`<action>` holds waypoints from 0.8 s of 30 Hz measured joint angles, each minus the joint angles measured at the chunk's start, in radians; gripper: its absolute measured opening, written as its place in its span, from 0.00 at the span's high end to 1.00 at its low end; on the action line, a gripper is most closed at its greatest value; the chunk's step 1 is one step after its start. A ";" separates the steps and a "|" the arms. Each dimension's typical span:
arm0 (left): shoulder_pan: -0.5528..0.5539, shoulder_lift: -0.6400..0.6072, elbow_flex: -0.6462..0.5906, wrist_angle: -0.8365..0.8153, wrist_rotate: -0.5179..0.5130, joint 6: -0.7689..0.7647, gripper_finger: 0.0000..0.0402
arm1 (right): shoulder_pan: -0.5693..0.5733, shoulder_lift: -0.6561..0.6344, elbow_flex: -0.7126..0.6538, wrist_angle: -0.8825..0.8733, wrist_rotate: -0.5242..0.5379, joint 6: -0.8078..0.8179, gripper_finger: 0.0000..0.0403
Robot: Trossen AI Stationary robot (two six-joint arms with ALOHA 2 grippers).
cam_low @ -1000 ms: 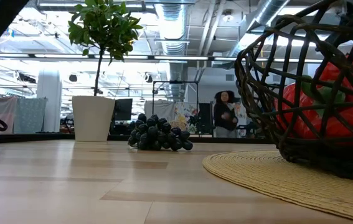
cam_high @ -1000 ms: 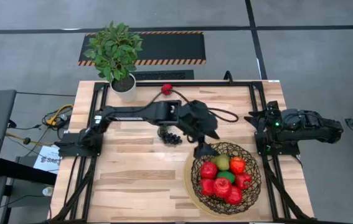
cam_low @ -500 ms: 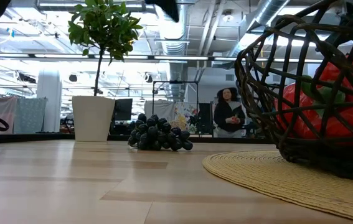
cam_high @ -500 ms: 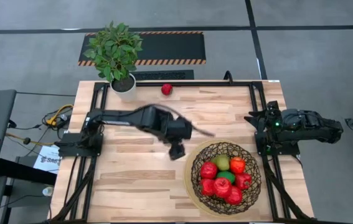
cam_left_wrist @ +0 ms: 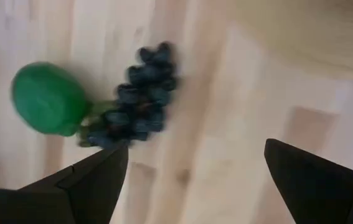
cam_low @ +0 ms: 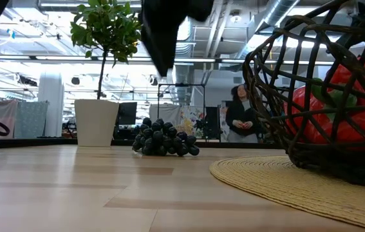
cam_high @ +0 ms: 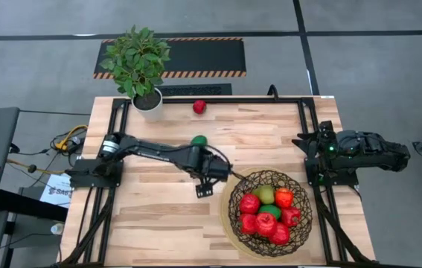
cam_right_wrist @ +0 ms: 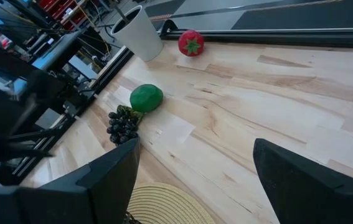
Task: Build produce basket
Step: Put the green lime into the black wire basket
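High view: left tool [cam_high: 204,190] open, empty, frame centre above grapes [cam_left_wrist: 137,99], beside basket [cam_high: 267,212].

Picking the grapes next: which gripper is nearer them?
Left. The left gripper hangs open just by the grapes; the right gripper waits open at the table's right edge.

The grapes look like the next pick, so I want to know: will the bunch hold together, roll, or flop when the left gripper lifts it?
The grapes are a lumpy cluster lying flat, so they probably won't roll. Many small berries suggest some flop if pinched at one end. The open left gripper may nudge the green lime touching them, and that round lime could roll.
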 joint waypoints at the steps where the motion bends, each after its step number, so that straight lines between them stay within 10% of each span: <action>1: 0.017 0.001 -0.017 0.007 -0.003 0.018 0.10 | 0.000 0.000 0.000 0.000 0.000 0.000 0.17; 24: 0.430 0.008 -0.245 0.282 0.047 0.145 0.10 | 0.000 0.000 0.000 0.000 0.000 -0.005 0.17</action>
